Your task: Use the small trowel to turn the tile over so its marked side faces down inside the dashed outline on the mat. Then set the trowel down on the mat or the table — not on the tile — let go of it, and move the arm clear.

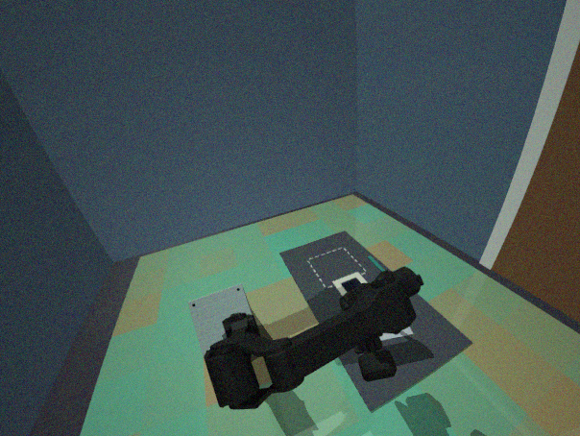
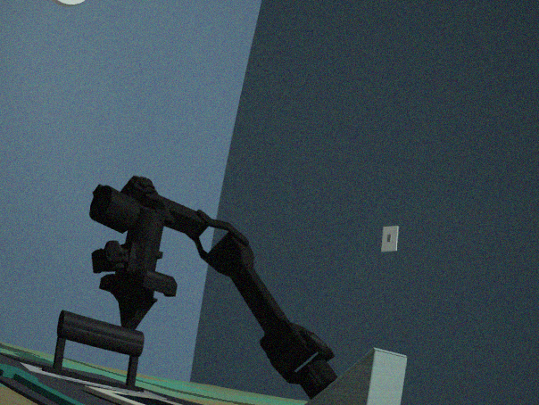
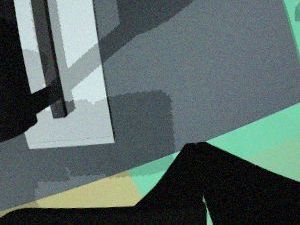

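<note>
My gripper (image 2: 129, 328) (image 3: 195, 153) is shut and empty. In the exterior view its tips point down, just above or beside the trowel's handle. The trowel (image 2: 100, 332) (image 3: 10, 64) stands upright on the mat (image 1: 418, 370) (image 3: 230, 64), its black bar handle on two posts over a pale flat blade. In the top view my arm hides most of the trowel and the fingertips. The cream tile (image 1: 357, 276) (image 2: 100, 391) lies flat with a dark square showing, close to the near corner of the dashed outline (image 1: 355, 260). The arm covers part of it.
A teal strip (image 1: 376, 263) (image 2: 40, 388) lies along the mat's side, near the tile. A grey plate (image 1: 218, 307) with dark dots lies by the arm's base. A pale block (image 2: 386, 379) stands at lower right in the exterior view.
</note>
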Tool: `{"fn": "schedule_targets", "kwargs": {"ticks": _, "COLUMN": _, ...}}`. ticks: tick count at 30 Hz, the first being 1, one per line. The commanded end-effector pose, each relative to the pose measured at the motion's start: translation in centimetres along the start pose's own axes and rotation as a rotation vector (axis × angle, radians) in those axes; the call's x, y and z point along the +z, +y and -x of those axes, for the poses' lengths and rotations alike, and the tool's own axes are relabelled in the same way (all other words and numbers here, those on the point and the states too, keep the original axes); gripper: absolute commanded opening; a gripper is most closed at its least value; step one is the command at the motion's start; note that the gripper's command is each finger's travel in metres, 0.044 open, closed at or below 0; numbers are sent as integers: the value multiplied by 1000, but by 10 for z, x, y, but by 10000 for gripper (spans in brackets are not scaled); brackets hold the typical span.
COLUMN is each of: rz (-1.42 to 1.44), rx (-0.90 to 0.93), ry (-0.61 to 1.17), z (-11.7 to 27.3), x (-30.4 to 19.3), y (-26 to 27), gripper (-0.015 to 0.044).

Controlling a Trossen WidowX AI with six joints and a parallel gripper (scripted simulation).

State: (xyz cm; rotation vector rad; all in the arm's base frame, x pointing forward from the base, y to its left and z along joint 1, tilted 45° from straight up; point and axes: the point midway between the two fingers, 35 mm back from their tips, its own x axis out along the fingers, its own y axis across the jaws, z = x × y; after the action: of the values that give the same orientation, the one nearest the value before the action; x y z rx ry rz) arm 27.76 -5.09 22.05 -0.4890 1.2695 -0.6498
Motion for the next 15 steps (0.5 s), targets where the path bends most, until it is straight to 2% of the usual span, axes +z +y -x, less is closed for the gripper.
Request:
{"fn": "schedule_targets", "kwargs": {"ticks": 1, "rz": 0, "rx": 0, "ry": 0, "z": 0, "x": 0, "y": 0, "gripper": 26}}
{"fn": "schedule_targets", "kwargs": {"ticks": 6, "rz": 0, "rx": 0, "ry": 0, "z": 0, "x": 1, "y": 1, "gripper": 153}}
{"fn": "schedule_targets", "kwargs": {"ticks": 10, "rz": 6, "rx": 2, "ry": 2, "z": 10, "x": 29, "y": 27, "gripper": 258}}
{"fn": "schedule_targets", "kwargs": {"ticks": 15, "rz": 14, "rx": -1, "ry": 4, "z": 22, "x": 65, "y": 77, "gripper": 270}}
